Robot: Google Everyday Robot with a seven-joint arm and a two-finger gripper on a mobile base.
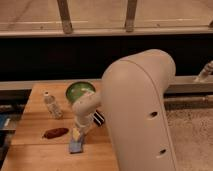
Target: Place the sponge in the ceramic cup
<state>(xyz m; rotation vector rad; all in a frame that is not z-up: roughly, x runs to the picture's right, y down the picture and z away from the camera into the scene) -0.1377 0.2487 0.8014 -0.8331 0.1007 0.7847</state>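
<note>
One wooden table (30, 152) stands at the lower left, and five loose things can be counted on it. There is one sponge (76, 148), blue-grey and flat, lying near the front middle of the tabletop. One reddish-brown lump (55, 133) lies just to the left of it, apart from it. One clear plastic bottle (52, 105) stands upright farther back on the left. One green bowl (80, 91) sits near the back edge, to the right of the bottle. One small dark striped object (98, 118) shows just beside the arm, too unclear to name.

There is one robot arm (142, 115), its broad pale housing filling the right half of the view and hiding part of the table. Its narrower forearm reaches down to the left and ends in one gripper (78, 135), which points down at the far end of the sponge. The gripper is closed and appears to pinch that end of the sponge, whose front end rests on the wood.

Two metal posts (64, 16) rise behind the rail at the top. No writing on the bottle or on anything else can be read.
</note>
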